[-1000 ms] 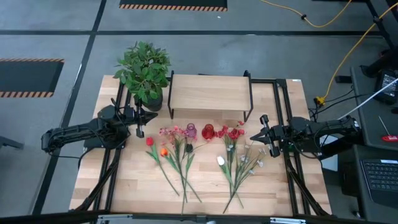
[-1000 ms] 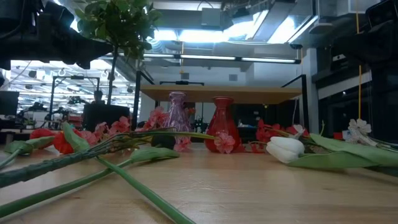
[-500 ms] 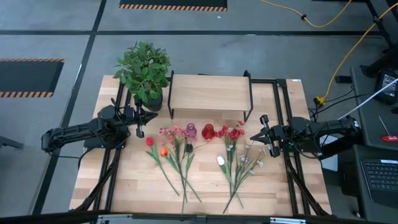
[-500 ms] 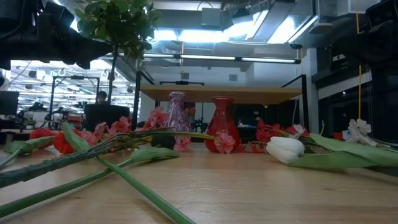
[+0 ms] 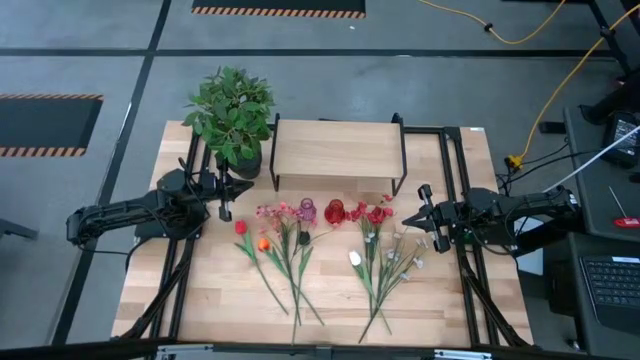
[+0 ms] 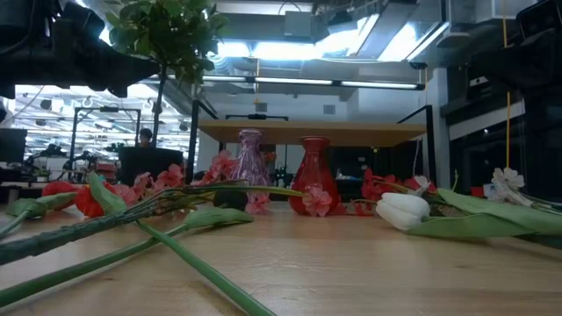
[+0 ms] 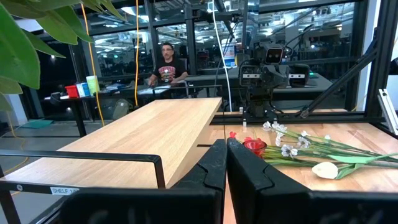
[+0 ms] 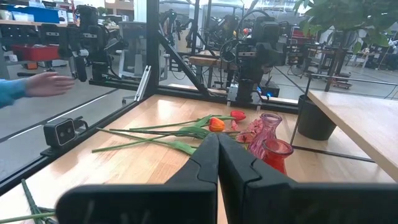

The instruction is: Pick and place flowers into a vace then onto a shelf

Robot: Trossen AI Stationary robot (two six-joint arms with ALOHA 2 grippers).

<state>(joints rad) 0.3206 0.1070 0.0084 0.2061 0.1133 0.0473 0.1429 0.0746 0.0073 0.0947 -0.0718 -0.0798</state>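
Observation:
Two bunches of loose flowers lie flat on the table, one left of centre [image 5: 280, 250] and one right of centre [image 5: 385, 255]. Their stems point toward the near edge. A purple vase [image 5: 307, 211] and a red vase [image 5: 335, 212] stand between the bunches and the shelf [image 5: 338, 150], which stands on its black legs at the far middle. My left gripper [image 5: 232, 190] hovers shut at the table's left, level, pointing right. My right gripper [image 5: 420, 215] hovers shut at the table's right, pointing left. Each wrist view shows its own fingers closed together [image 7: 226, 155] [image 8: 217, 149] with nothing between them.
A bushy green plant in a black pot [image 5: 232, 115] stands at the far left, beside the shelf. Black frame rails [image 5: 455, 180] run along both table sides. A person's hand [image 8: 37, 84] shows beyond the table's near side. Bare wood lies near the front edge [image 5: 330, 325].

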